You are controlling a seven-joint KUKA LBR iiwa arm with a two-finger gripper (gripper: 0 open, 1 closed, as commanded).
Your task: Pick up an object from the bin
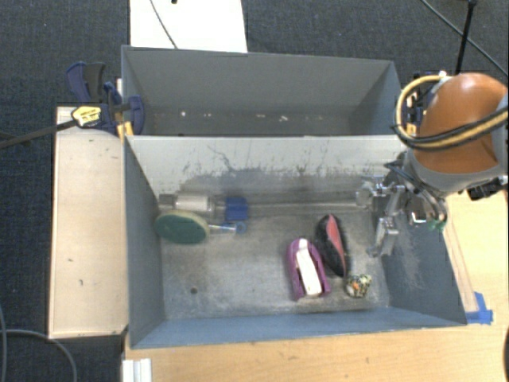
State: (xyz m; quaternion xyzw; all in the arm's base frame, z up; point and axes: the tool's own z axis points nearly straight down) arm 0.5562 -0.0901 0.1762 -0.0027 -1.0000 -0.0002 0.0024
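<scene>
End effector [383, 241], grip unreadable, hangs by a black-and-red object [332, 243] over scuffed bin floor [238, 281]; dark carpet [48, 22] outside.

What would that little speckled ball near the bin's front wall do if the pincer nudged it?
The speckled ball looks round, so it would probably roll, perhaps until the black and red thing beside it or the bin wall stops it. It is small, so likely light and apt to slip from the pincer.
</scene>
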